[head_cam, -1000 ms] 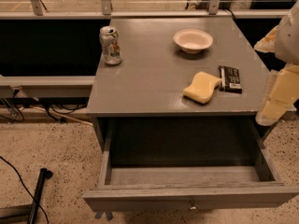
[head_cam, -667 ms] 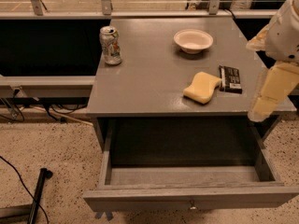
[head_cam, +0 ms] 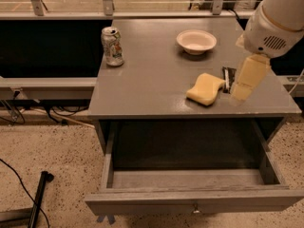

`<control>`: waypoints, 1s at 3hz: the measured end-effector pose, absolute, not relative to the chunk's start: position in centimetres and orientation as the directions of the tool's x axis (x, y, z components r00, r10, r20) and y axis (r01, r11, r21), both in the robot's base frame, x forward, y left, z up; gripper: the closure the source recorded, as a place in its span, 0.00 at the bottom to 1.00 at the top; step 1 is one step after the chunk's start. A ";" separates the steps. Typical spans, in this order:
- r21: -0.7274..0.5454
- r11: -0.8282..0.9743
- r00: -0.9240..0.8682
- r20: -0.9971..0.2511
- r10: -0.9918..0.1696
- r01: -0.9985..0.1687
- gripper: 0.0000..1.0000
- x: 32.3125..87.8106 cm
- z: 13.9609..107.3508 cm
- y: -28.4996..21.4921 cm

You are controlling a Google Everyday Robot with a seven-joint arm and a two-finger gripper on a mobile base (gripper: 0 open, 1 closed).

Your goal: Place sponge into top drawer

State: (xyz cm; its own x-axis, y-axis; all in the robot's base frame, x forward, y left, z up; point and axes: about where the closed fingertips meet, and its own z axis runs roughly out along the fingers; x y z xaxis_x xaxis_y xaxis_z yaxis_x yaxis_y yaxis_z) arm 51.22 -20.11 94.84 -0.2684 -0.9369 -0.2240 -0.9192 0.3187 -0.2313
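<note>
- Arm (head_cam: 278, 18), upper right of the frame: cut off by the top and right edges; we see only its white housing.
- Gripper (head_cam: 240, 93), right of centre, over the right part of the table (head_cam: 152, 80): it covers most of the black packet (head_cam: 228, 76). We cannot tell whether that packet touches the sponge (head_cam: 205, 89).
- Can (head_cam: 112, 45), upper left of the tabletop: label too blurred for us to read.
- Top drawer (head_cam: 142, 203), bottom of the frame: front panel clear of the lower edge, right corner at the right edge.
- Black rod (head_cam: 38, 198), lower left: cut off at the bottom edge.
</note>
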 end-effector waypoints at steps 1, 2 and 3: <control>-0.186 0.381 -0.323 -0.278 -0.905 -0.906 0.00 55.1 91.9 -19.4; -0.153 0.426 -0.369 -0.298 -0.880 -0.892 0.00 56.7 89.9 -19.1; -0.113 0.469 -0.421 -0.294 -0.858 -0.876 0.00 58.1 86.6 -18.9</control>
State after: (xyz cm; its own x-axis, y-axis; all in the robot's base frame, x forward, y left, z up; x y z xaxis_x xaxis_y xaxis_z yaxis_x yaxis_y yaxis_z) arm 58.09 -18.92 86.55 -0.4213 -0.8581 -0.2936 -0.8759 0.4689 -0.1135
